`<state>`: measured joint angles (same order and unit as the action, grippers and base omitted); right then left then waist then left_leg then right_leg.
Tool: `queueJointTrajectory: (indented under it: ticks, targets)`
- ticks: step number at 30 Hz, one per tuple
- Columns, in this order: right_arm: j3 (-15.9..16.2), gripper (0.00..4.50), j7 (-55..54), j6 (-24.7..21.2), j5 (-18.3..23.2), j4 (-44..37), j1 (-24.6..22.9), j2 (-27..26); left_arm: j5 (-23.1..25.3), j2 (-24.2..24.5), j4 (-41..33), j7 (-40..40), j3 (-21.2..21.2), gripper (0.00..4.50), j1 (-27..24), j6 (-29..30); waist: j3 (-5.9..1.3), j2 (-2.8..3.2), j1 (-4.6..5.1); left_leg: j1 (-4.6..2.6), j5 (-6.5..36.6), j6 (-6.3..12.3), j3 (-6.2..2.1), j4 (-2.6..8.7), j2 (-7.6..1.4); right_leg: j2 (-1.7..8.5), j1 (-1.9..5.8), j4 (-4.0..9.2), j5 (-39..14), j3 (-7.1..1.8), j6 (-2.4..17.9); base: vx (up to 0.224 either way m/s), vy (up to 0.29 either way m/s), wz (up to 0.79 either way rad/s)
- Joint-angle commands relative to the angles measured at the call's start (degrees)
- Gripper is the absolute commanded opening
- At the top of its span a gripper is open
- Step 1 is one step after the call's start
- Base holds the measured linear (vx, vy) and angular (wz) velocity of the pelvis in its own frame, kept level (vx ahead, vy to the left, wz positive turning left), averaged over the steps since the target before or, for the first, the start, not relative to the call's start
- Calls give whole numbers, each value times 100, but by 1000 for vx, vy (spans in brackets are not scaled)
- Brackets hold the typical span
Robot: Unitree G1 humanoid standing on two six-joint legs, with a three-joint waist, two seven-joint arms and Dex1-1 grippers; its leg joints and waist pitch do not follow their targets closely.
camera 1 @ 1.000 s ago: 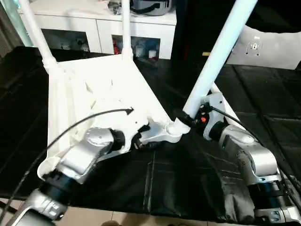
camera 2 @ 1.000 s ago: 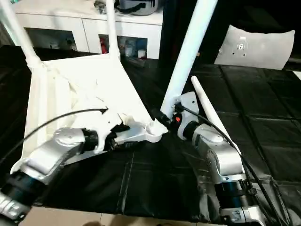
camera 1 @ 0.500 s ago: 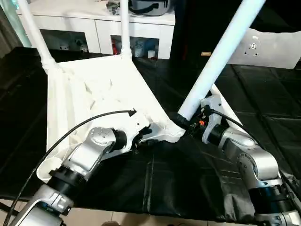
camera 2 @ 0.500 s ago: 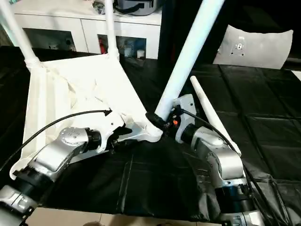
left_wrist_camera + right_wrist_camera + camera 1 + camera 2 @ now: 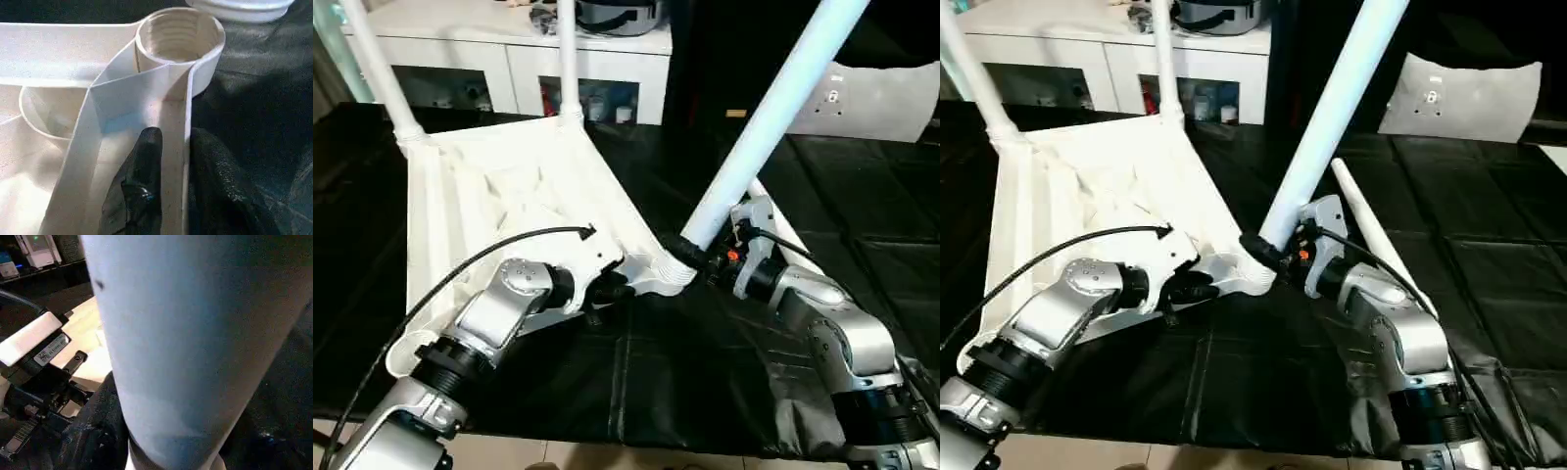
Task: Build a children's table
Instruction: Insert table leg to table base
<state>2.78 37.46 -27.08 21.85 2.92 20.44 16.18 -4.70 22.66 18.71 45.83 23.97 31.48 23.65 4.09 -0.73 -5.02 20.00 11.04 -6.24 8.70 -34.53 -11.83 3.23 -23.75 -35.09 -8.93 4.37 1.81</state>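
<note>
The white table top [image 5: 499,186] lies upside down on the black mat, ribbed side up. Two legs stand in its far corners [image 5: 380,73] [image 5: 566,59]. My left gripper [image 5: 173,139] is shut on the top's rim wall, just behind the near corner socket [image 5: 178,36], which is empty and threaded. My right gripper [image 5: 690,253] is shut on the thick lower end of a third leg [image 5: 764,127]. That leg leans up to the right, its end hovering just beside the socket. A fourth leg [image 5: 1371,230] lies on the mat behind my right forearm.
A white cabinet with shelves [image 5: 509,59] stands behind the table top. A flat white board [image 5: 886,98] leans at the back right. The black mat [image 5: 705,372] ends near the picture's bottom, where pale floor begins.
The held leg has leaned further over to the right, and its lower end has drawn a little off the socket. My left gripper has kept its hold on the rim.
</note>
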Motion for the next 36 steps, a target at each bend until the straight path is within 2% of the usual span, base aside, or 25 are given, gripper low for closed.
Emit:
queueJointTrajectory:
  ticks: [1,4,5,6,8,10,12,15,17,18,19,20,21,22,27,36]
  targets:
    - [21,193,25,25,-51,-8,44,64,158,133,89,-1,74,63,-39,127,-463,10,-31,40,872,119,49,352,1,376,360,566,-2595,-214,274,0,0,0]
    - [76,193,77,-32,-108,48,87,133,199,162,35,60,84,25,-43,136,-465,16,-29,46,875,125,42,357,-5,372,365,559,-2554,-209,296,0,0,0]
    - [81,193,85,-34,-112,56,93,138,199,163,28,66,80,25,-45,135,-463,18,-29,41,889,127,41,359,-9,374,360,563,-2556,-209,300,0,0,0]
    - [109,193,135,-43,-138,107,131,168,194,166,-9,107,54,10,-50,125,-459,-5,-30,41,886,137,48,355,-1,371,358,566,-2584,-208,293,0,0,0]
    - [170,193,213,-85,-169,185,189,211,189,210,-103,299,61,4,-89,-140,-467,-1,-26,54,859,136,39,357,-4,379,372,559,-2565,-206,304,0,0,0]
    - [201,193,252,-88,-184,217,214,227,181,226,-138,338,56,0,-104,-147,-475,-6,-19,54,815,133,39,357,-14,382,371,534,-2433,-217,348,0,0,0]
    - [346,193,428,-206,-203,309,310,280,185,441,-323,774,185,0,-277,-831,-489,-23,-24,69,698,166,33,360,-27,384,388,489,-2139,-233,447,0,0,0]
    - [440,193,531,-249,-225,346,355,312,141,594,-486,1068,274,0,-421,-1050,-492,13,-40,39,615,172,51,360,-51,384,361,437,-1768,-262,617,0,0,0]
    - [496,193,612,-275,-215,403,402,313,154,696,-553,1275,333,0,-499,-1170,-488,-7,-45,39,620,154,52,370,-59,388,367,417,-1675,-261,705,0,0,0]
    - [506,193,626,-281,-215,411,409,313,154,712,-559,1314,342,0,-511,-1202,-474,10,-46,33,697,137,56,377,-64,390,359,426,-1747,-265,721,0,0,0]
    - [525,193,653,-292,-214,429,425,314,155,740,-567,1393,360,0,-531,-1278,-476,11,-56,21,718,122,58,377,-65,390,357,433,-1777,-265,716,0,0,0]
    - [559,193,695,-305,-220,447,439,319,143,763,-582,1479,367,0,-556,-1333,-467,-21,-66,19,760,111,60,384,-63,392,361,432,-1860,-265,689,0,0,0]
    - [579,193,722,-315,-225,456,447,323,133,774,-591,1528,368,0,-571,-1356,-465,-3,-75,21,792,98,56,392,-71,404,358,439,-1923,-270,661,0,0,0]
    - [671,193,839,-409,-223,449,448,347,138,810,-590,1603,367,0,-587,-1402,-464,-27,-73,19,805,93,60,392,-71,403,358,445,-1947,-271,642,0,0,0]
    - [775,193,980,-531,-208,447,412,384,245,838,-424,1650,342,0,-537,-1567,-452,-40,-90,3,951,49,54,403,-66,415,345,490,-2289,-267,487,0,0,0]
    - [893,193,1196,-764,-228,369,392,541,360,832,-232,1743,304,0,-461,-1708,-465,-43,-104,9,929,39,47,402,-65,412,348,492,-2305,-263,445,0,0,0]
